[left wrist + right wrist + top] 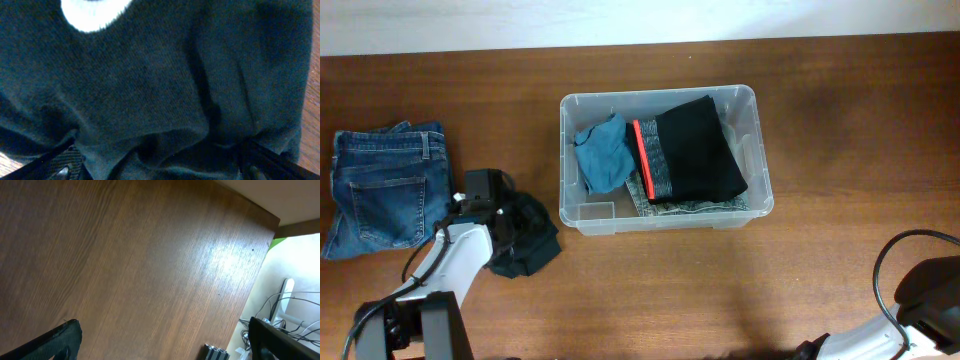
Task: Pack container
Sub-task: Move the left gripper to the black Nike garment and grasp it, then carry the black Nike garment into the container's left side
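The container [760, 150] is a clear plastic bin on the wooden table. It holds a blue garment [603, 153], a folded black garment with a red stripe [695, 150] and a grey patterned piece [685, 207] beneath. A dark knit garment [530, 240] lies crumpled on the table left of the bin. My left gripper [508, 225] is down on it. In the left wrist view the dark garment [150, 85] fills the frame and the left gripper's [157, 172] fingers are spread wide either side of a bunched fold. My right gripper [165, 342] is open and empty over bare table.
Folded blue jeans [385, 185] lie at the far left of the table. The right arm's base and cable [920, 290] sit at the front right corner. The right wrist view shows the table edge [260, 235] with cables beyond it.
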Tool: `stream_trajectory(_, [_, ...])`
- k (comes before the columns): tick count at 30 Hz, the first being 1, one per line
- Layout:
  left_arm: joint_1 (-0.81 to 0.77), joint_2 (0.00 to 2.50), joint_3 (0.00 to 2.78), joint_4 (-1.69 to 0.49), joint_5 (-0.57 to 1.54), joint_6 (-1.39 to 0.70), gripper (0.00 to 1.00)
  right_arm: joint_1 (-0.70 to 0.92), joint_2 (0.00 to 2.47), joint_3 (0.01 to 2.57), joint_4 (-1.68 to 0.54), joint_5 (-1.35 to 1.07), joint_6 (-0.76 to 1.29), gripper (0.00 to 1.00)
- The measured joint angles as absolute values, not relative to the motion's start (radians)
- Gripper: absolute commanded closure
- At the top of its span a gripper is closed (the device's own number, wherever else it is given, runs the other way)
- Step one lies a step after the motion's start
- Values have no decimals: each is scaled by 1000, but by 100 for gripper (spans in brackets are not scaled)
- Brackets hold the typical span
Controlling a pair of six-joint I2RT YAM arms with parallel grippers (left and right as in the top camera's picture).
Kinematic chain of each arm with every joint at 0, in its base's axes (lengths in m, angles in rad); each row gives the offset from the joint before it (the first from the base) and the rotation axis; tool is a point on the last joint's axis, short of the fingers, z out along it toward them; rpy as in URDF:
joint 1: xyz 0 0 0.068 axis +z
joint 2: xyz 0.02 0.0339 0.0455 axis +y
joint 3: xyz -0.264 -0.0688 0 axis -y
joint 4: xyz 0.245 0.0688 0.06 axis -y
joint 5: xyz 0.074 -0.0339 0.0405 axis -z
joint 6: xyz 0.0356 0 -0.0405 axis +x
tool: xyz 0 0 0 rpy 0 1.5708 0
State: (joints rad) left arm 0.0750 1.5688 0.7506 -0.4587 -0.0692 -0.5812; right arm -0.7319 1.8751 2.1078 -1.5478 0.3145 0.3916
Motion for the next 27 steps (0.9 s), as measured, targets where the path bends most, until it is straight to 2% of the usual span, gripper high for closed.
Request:
stream_trajectory(1, [74, 1575, 754, -460, -72, -584, 23, -732, 1875, 2108, -1548, 315, 392, 1])
stream_trajectory(2, [74, 1576, 756, -459, -75, -583, 30, -732, 1875, 2108, -1548, 315, 392, 1])
stream_trajectory(5, [75, 1588, 761, -435, -74, -585, 67, -732, 1875, 2108, -1548, 314, 393, 1])
stream_trajectory(6, [75, 1590, 761, -428, -64, -588, 72, -732, 1875, 2108, -1547, 315, 392, 1])
stream_trajectory(7, [74, 1592, 762, -425, -55, -590, 82, -732, 1875, 2108, -1548, 315, 392, 1])
stream_trajectory(10, [75, 1592, 772, -429, -49, -592, 97, -732, 1875, 2108, -1548, 315, 392, 1])
stream_trajectory(15, [75, 1589, 846, -604, -57, -557, 99, -732, 1875, 2108, -1547, 315, 392, 1])
stream_trajectory(21, [73, 1481, 1224, -913, -60, -519, 100, -732, 1875, 2108, -1548, 315, 392, 1])
stream_trajectory(27, [-19, 1383, 1467, -980, -33, -495, 99, -732, 1875, 2108, -1548, 315, 392, 1])
